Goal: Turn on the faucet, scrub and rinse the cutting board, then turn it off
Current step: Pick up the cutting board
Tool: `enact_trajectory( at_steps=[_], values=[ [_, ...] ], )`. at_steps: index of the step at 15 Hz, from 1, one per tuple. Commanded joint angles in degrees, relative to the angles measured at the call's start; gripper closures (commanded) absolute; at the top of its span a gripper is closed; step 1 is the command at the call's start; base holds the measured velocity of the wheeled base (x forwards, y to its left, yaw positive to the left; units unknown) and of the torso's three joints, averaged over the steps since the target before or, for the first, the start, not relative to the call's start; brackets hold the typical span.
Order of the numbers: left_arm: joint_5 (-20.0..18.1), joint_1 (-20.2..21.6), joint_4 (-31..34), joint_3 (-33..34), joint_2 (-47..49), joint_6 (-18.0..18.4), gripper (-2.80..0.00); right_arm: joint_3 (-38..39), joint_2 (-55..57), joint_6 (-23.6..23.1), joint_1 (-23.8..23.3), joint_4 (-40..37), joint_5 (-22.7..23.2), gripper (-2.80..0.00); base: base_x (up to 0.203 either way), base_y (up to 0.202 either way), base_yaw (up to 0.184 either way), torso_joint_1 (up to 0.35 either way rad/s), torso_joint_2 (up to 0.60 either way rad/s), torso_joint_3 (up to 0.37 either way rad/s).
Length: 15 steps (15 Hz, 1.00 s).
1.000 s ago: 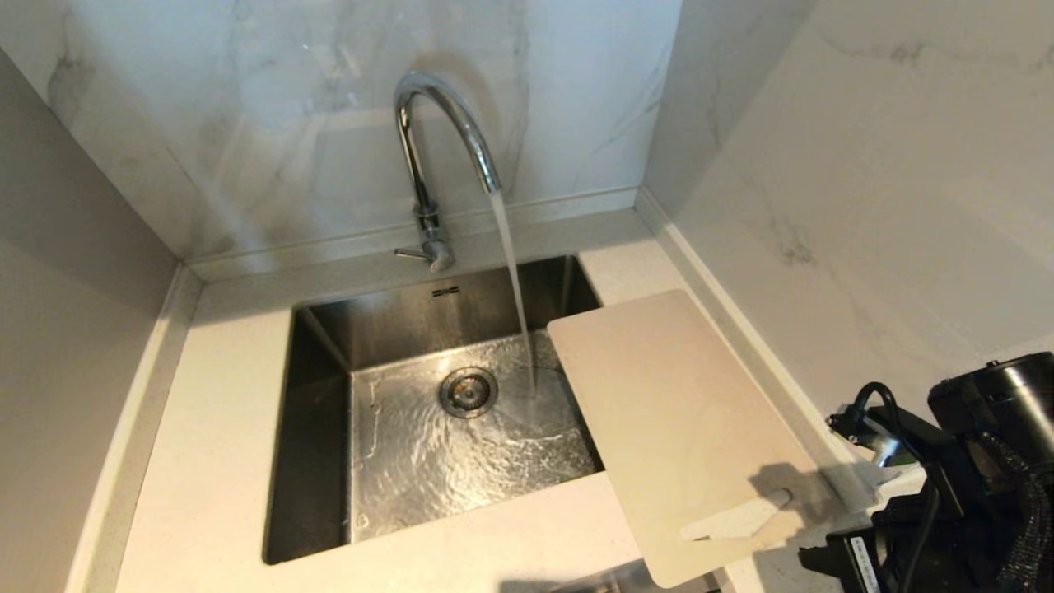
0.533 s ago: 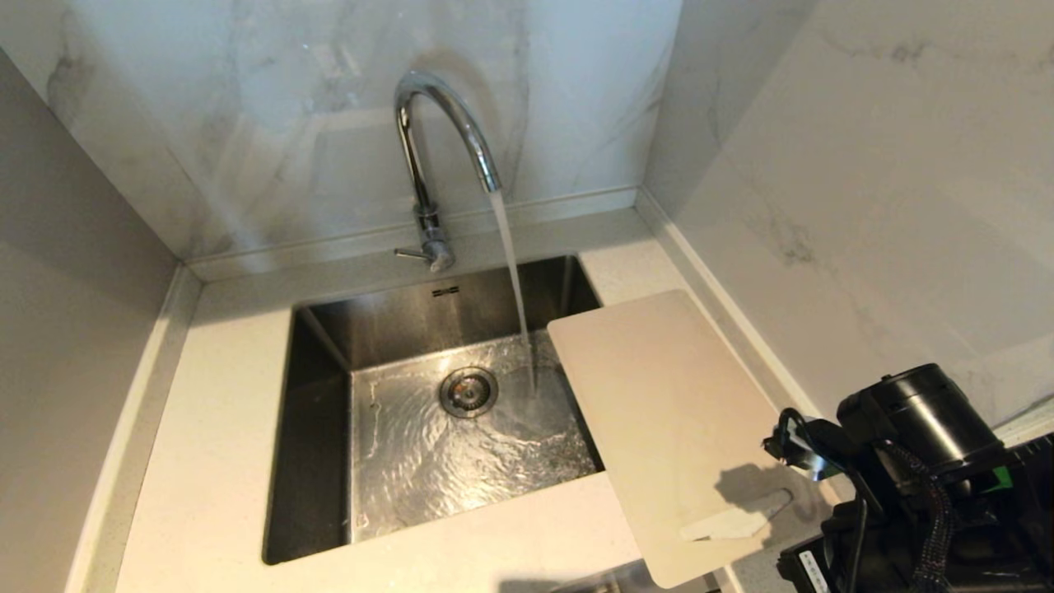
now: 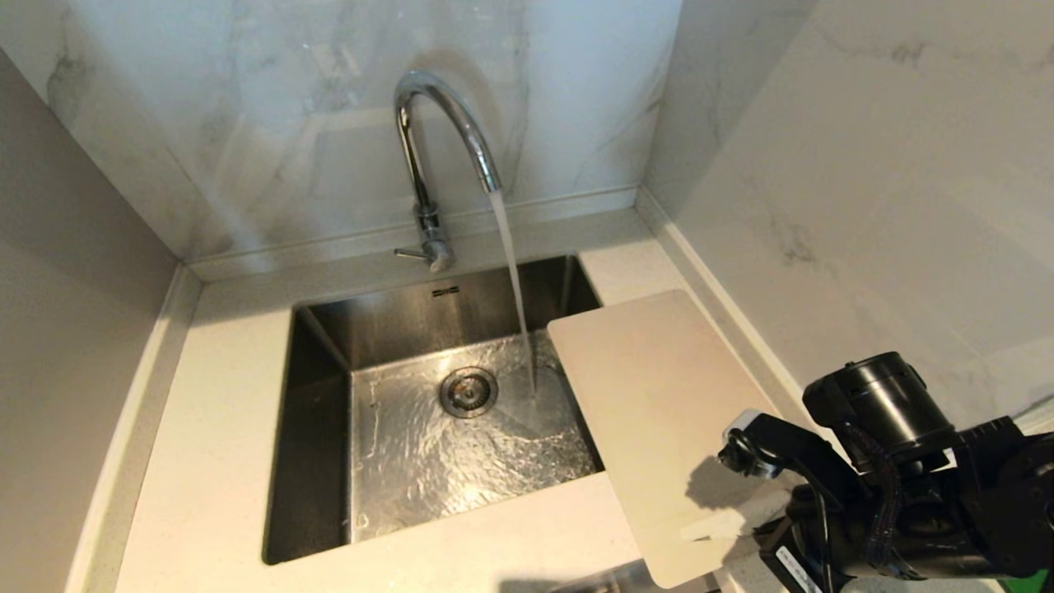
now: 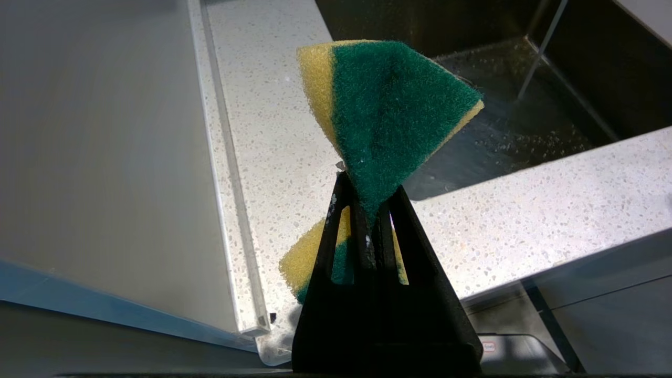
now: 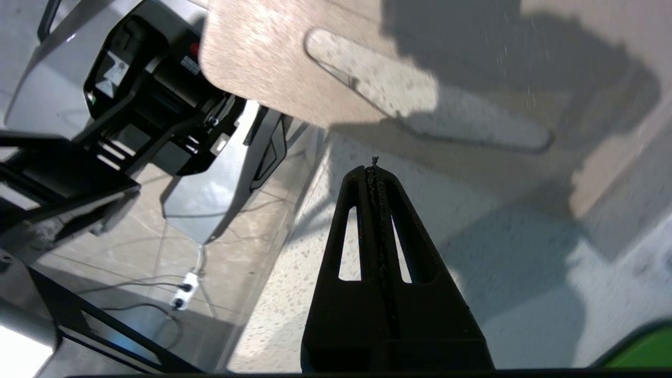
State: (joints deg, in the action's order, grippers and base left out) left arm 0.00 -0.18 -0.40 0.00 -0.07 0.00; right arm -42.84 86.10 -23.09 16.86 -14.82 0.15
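From the head view, we see that over the last second our right arm has swung in from the lower right corner toward the handle end of the cutting board [image 3: 659, 412], which lies on the surface right of the sink [image 3: 321, 346] with its left edge overhanging the basin; the faucet [image 3: 440, 140] is already running, water striking the basin floor beside the drain, so we judge that grasping the board comes next. A small dark overflow opening sits in the sink's back wall. In the left wrist view, our left gripper [image 4: 369, 210] pinches a green-and-yellow sponge [image 4: 388, 115] over the surface's near edge, ready for scrubbing. In the right wrist view, our right gripper [image 5: 374, 173] is pressed together and empty, just short of the board's handle cutout [image 5: 420, 94]; white stickers on the robot's body are unreadable.
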Motion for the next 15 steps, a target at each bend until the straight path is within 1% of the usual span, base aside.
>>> enact_trajectory(
  at_steps=[1,2,5,9,12,14,15],
  values=[
    [0.0,0.0,-0.1,0.0,0.0,0.0,0.00,-1.5,0.5,-3.5,0.0,-0.2,2.9,0.00,0.000,0.000,0.000,0.000,0.00,0.000],
    [0.0,0.0,0.0,0.1,0.0,0.0,0.00,-2.1,0.8,-4.5,-0.1,-0.2,3.6,0.00,0.000,0.000,0.000,0.000,0.00,0.000],
    [0.0,0.0,0.0,0.0,-0.1,0.0,0.00,-4.0,2.4,-9.6,-1.7,-0.4,3.9,0.00,0.000,0.000,0.000,0.000,0.00,0.000],
    [0.0,0.0,0.0,0.1,-0.1,0.0,0.00,-4.7,2.6,-19.1,-2.4,-2.1,3.7,0.00,0.000,0.000,0.000,0.000,0.00,0.000],
    [0.0,0.0,0.0,0.1,-0.1,0.0,0.00,-7.1,2.6,-21.1,-2.5,-5.7,3.3,0.00,0.000,0.000,0.000,0.000,0.00,0.000],
    [0.0,0.0,0.0,0.1,0.0,0.0,0.00,-7.5,2.6,-23.7,-2.5,-5.7,3.3,0.00,0.000,0.000,0.000,0.000,0.00,0.000],
    [0.0,0.0,0.0,0.1,0.0,0.0,0.00,-7.9,2.6,-24.1,-2.4,-5.7,3.2,0.00,0.000,0.000,0.000,0.000,0.00,0.000]
  ],
)
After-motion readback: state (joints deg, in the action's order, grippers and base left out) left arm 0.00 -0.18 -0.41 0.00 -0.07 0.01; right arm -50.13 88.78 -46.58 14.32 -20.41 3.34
